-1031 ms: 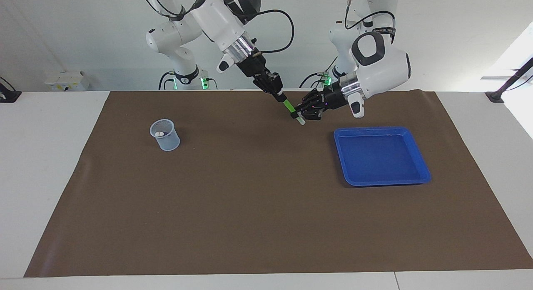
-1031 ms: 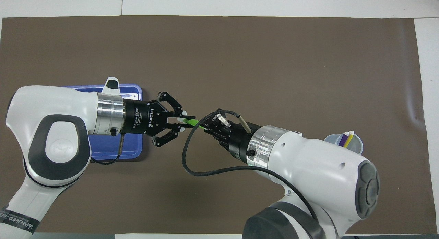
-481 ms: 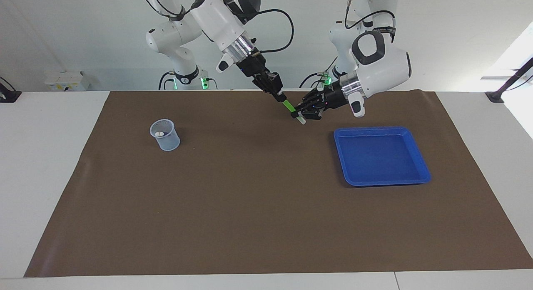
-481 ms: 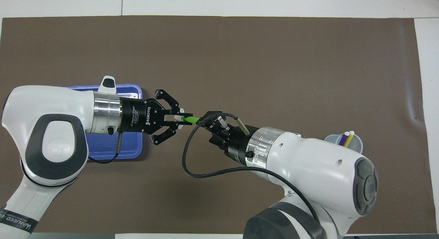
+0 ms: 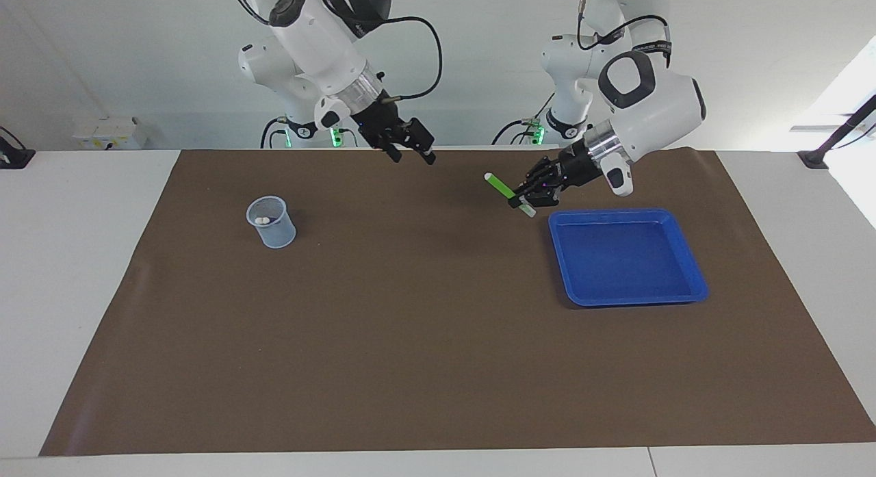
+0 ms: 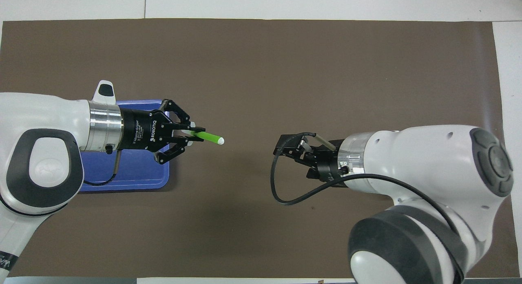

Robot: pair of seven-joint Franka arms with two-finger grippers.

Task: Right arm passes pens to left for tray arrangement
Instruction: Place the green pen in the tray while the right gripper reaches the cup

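Note:
My left gripper (image 5: 528,198) is shut on the bright green pen (image 5: 501,187), which it grips close to one end. The pen (image 6: 209,137) hangs in the air over the brown mat, just off the blue tray (image 5: 616,213) on the side toward the right arm's end, with its free pale tip pointing at the right arm. My right gripper (image 5: 410,154) is open and holds nothing, raised over the mat between the pen and the cup. A translucent cup (image 5: 272,224) toward the right arm's end shows pale pen ends inside.
A brown mat (image 5: 410,340) covers most of the white table. The tray (image 6: 134,174) has nothing in it. The right arm's black cable (image 6: 281,198) loops over its wrist. In the overhead view the right arm hides the cup.
My right gripper opened, let go of the green pen and drew back toward the cup. My left gripper, still shut on the pen, carried it toward the tray.

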